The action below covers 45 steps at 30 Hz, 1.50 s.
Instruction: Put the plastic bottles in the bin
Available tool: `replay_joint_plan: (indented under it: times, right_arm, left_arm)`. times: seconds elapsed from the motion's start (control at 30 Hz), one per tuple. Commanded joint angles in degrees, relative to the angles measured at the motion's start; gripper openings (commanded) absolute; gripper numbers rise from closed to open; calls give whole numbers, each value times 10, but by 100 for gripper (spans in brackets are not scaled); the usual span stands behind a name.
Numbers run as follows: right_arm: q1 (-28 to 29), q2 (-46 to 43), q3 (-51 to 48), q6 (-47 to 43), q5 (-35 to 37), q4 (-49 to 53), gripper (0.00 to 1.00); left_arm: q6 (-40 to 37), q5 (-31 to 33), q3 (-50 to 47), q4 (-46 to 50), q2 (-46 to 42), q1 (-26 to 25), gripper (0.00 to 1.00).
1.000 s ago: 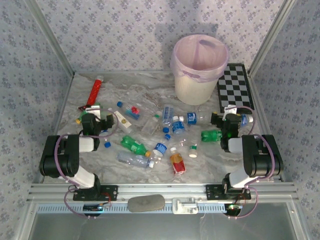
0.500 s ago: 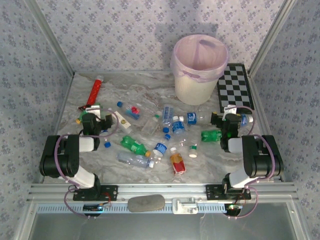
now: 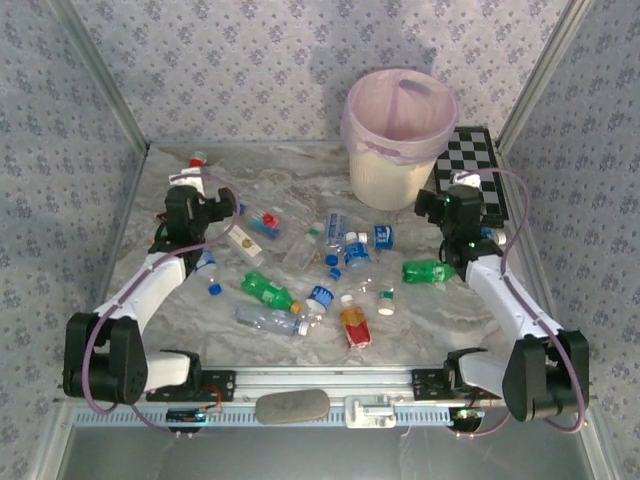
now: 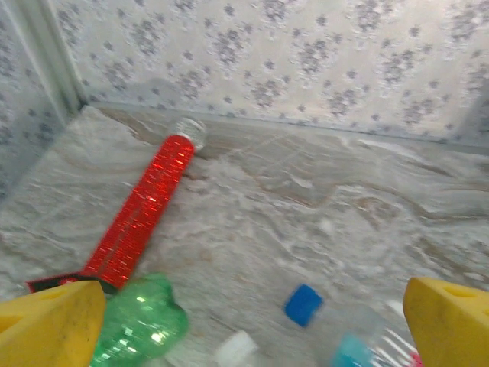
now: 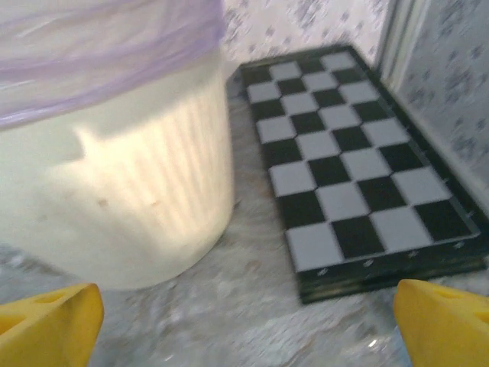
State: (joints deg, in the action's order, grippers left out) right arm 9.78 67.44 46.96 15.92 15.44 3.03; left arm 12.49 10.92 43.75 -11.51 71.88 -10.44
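Note:
Several plastic bottles lie scattered mid-table: a green bottle (image 3: pixel 265 290), another green bottle (image 3: pixel 423 270), an orange-filled bottle (image 3: pixel 354 322) and clear ones with blue caps (image 3: pixel 345 245). The bin (image 3: pixel 398 135), cream-white with a lilac bag, stands at the back. My left gripper (image 3: pixel 200 205) hovers open over the left group. Between its yellow fingertips (image 4: pixel 50 325) lie a green bottle (image 4: pixel 141 325), a blue cap (image 4: pixel 303 303) and a clear bottle (image 4: pixel 359 340). My right gripper (image 3: pixel 450 205) is open and empty, raised beside the bin (image 5: pixel 114 176).
A long red tube (image 4: pixel 141 210) lies toward the back left corner. The black-and-white checkerboard (image 5: pixel 359 168) lies flat to the right of the bin. Patterned walls and metal posts close the table on three sides.
Both arms have stretched out from folded poses. The left gripper moved toward the back left, above the bottles. The right gripper moved back toward the bin and checkerboard.

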Motion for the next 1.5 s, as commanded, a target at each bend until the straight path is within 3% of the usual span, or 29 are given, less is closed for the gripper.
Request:
replay_joint_plan:
  times: [0.0, 0.1, 0.23, 0.47, 0.93, 1.37, 1.47]
  right_arm:
    - [43, 4, 49, 91, -17, 258, 99]
    - [91, 12, 84, 118, -15, 357, 98]
    - [137, 35, 116, 156, -56, 423, 87]
    - [204, 136, 152, 214, -54, 469, 81]
    - [229, 256, 164, 270, -6, 438, 73]
    - [232, 285, 165, 279, -1, 407, 68]
    - [232, 285, 162, 279, 0, 402, 62]
  left_arm:
    - [69, -31, 13, 91, -18, -43, 100]
    - [106, -50, 4, 99, -23, -86, 100]
    - [160, -48, -8, 94, -24, -128, 100]
    - [171, -12, -9, 91, -34, -131, 100]
    - [188, 19, -68, 108, -114, -95, 100]
    - [200, 19, -75, 107, -123, -85, 100]
    - [201, 20, -75, 108, -124, -85, 100]
